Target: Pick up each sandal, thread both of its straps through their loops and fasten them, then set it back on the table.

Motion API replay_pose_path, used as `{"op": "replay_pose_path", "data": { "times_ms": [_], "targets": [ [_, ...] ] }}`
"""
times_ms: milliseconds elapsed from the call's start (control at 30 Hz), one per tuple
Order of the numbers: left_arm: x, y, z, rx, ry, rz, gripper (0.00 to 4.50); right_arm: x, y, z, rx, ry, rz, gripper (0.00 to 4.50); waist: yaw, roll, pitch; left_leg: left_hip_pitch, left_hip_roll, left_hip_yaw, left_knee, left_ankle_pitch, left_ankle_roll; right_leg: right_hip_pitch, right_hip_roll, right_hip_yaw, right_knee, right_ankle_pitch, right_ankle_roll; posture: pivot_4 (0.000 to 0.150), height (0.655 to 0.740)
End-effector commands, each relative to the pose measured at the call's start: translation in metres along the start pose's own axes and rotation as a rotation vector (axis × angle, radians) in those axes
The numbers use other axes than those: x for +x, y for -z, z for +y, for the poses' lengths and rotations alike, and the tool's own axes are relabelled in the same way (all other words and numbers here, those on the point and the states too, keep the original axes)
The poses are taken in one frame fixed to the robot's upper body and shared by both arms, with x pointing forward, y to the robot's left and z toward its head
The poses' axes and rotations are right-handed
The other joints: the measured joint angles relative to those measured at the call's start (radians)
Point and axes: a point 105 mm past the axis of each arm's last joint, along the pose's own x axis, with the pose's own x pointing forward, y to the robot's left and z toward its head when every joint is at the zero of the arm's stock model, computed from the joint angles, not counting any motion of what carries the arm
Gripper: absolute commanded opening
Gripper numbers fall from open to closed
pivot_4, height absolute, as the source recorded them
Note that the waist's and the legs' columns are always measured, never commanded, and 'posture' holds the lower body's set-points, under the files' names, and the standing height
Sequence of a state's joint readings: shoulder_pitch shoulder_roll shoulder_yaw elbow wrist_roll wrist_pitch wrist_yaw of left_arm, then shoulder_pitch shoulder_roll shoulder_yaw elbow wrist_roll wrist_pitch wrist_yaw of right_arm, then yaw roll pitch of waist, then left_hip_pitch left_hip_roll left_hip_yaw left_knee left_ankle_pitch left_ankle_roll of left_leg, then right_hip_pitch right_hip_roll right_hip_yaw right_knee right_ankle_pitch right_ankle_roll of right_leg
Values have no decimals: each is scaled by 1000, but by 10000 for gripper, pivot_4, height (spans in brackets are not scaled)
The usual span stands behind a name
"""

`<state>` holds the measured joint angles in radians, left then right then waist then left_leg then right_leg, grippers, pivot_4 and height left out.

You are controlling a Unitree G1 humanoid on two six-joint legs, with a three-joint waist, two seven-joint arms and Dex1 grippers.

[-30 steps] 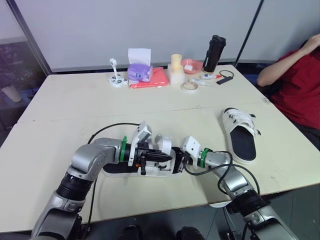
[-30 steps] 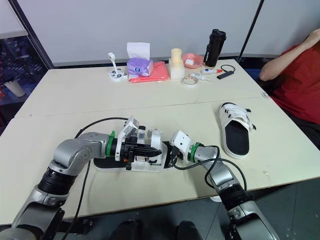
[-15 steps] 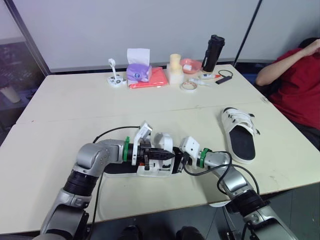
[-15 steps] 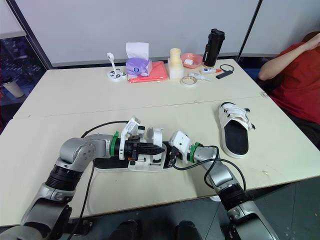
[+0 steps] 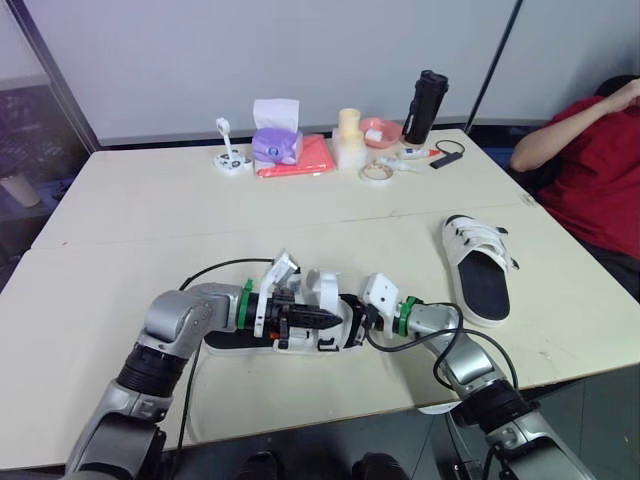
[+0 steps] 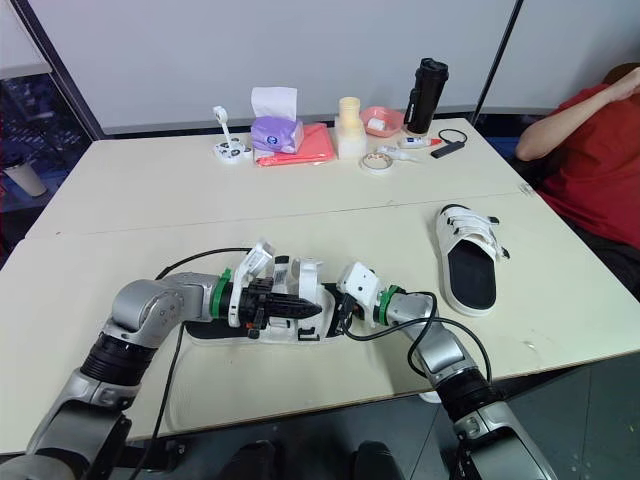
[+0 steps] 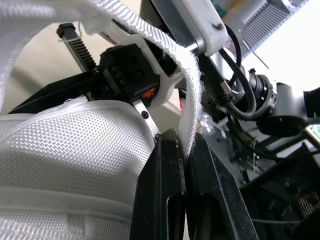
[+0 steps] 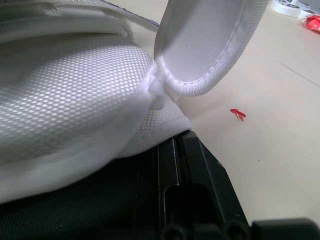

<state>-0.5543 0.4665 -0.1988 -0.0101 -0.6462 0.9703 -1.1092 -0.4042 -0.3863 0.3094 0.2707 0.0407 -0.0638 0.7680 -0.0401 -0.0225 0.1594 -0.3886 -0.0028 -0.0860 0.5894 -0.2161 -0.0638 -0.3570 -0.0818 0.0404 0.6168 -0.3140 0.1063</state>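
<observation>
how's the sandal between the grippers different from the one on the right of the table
The near sandal lies crosswise between left gripper and right gripper; the right sandal lies alone, pointing away. The near sandal's strap stands loose, pinched by the left gripper; the right sandal's straps lie flat across it. Both are white with black footbeds.

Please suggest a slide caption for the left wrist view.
Left gripper pinching the white woven strap above the white mesh sandal upper.
</observation>
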Motion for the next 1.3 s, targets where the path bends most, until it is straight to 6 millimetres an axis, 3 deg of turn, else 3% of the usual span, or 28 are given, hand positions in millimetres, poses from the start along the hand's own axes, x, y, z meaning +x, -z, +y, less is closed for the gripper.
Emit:
{"op": "replay_pose_path", "data": {
  "times_ms": [33,200,700,1133,1300],
  "targets": [
    [3,10,2,-5,-9,40,484,-17,84,29,134,-38,320,0,0,0,-1,0,0,0,0,0,0,0,0,0,0,0,0,1500,7400],
    [6,-6,-6,-27,43,-32,484,-17,84,29,133,-36,321,0,0,0,-2,0,0,0,0,0,0,0,-1,1,0,0,0,1500,7400],
    [3,-13,-8,-42,47,-59,484,-16,84,29,133,-37,320,0,0,0,-2,0,0,0,0,0,0,0,0,0,0,0,0,1500,7400],
    [6,9,2,19,-18,45,484,-15,84,29,130,-36,319,0,0,0,-3,0,0,0,0,0,0,0,0,0,0,0,0,1500,7400],
    [9,6,9,65,-52,33,484,-15,85,30,127,-38,322,0,1,1,-6,0,0,0,0,0,0,0,-1,1,-1,0,0,1500,7400]
  ]
}}
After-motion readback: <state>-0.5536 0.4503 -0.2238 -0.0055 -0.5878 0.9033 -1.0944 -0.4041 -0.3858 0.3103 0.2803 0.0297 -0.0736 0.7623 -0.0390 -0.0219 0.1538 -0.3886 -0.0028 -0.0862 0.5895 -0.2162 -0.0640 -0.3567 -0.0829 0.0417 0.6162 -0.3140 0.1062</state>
